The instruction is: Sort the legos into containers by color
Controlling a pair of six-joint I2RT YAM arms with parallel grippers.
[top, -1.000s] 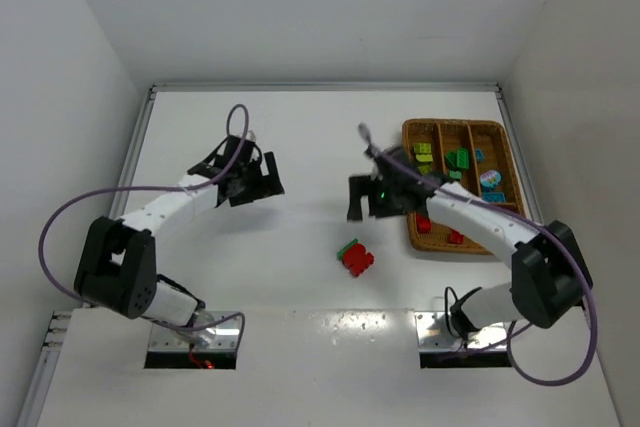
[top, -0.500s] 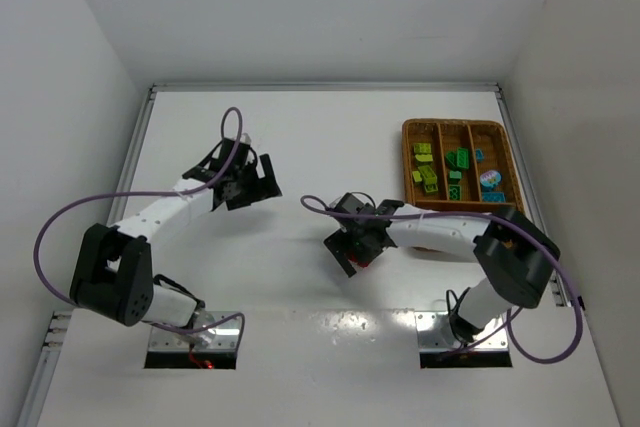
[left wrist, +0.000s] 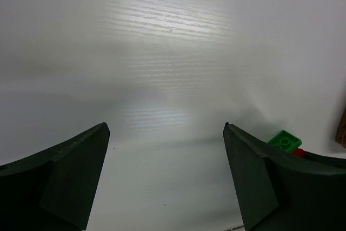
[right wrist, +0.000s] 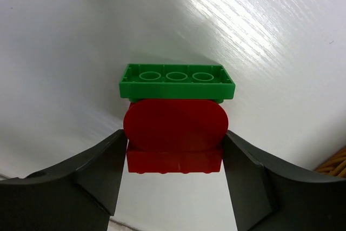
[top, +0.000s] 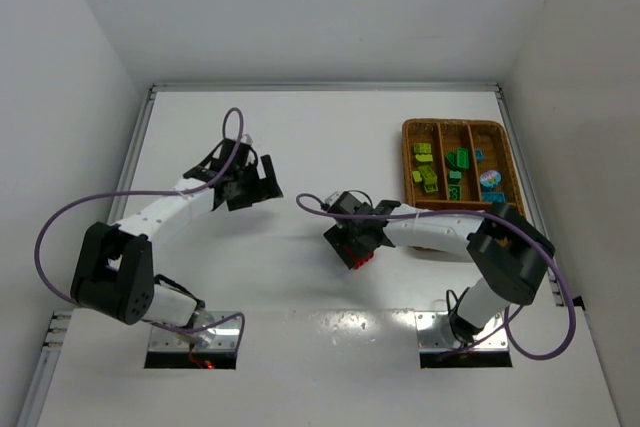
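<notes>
Right wrist: right gripper (right wrist: 174, 132) snug around red brick (right wrist: 174, 136)

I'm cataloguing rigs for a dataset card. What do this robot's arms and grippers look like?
Both the left arm and right arm have white links between bulky black joint housings, each trailed by a looping purple cable. The left gripper and right gripper are black, with dark matte wedge-shaped fingers.

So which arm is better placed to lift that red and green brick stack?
Right. The right fingers flank the red brick, green brick just beyond; the left fingers, open, hang over bare table, farther off.
</notes>
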